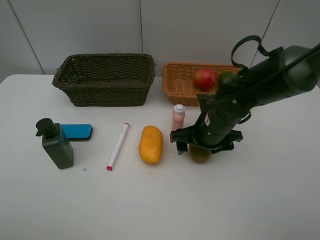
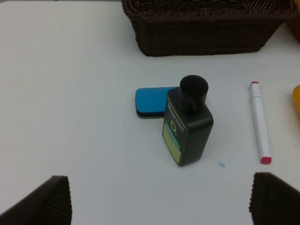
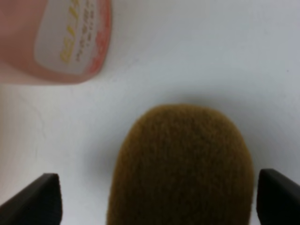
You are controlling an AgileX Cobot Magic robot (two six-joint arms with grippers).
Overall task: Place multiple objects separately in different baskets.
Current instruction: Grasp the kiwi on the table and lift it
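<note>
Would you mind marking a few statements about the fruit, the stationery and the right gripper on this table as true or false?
1. The red fruit lies in the light orange basket. True.
2. The right gripper is shut on the kiwi. False: its jaws stand open, one on each side of the kiwi.
3. The blue eraser lies inside the dark basket. False: it lies on the table beside the pump bottle.
4. The marker lies between the pump bottle and the mango. True.
</note>
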